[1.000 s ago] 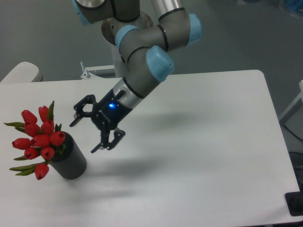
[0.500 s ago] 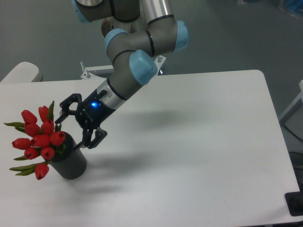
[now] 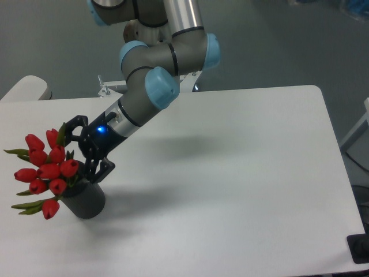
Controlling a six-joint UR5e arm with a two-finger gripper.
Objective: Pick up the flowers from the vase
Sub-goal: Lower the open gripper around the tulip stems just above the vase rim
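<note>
In the single fixed camera view, the gripper (image 3: 76, 151) has travelled left and slightly down from where it was half a second ago, and further still from its place a second ago, when it hung well apart from the bunch over bare desk. It now sits at the right edge of the flowers (image 3: 46, 171), its jaws spread wide, one finger up beside the topmost buds and the other down near the vase's rim. Whether either finger touches a bud or leaf cannot be told. The arm's elbow joints have swung left with it, and the shadow on the desk (image 3: 242, 173) has moved the same way. The flowers and the vase (image 3: 85, 199) lie just as before.

The flowers stand in the vase at the desk's front left, leaning left and spilling wider than the mouth. They are smooth, closed red buds, oval and glossy, with thin pointed green leaves poking out at the left and top. The vase is a dark, matte, upright cylinder. The desk is a flat white slab with rounded corners. The arm is of grey tubes with pale blue caps; the gripper is black, angular, with a small blue light glowing on its wrist.
</note>
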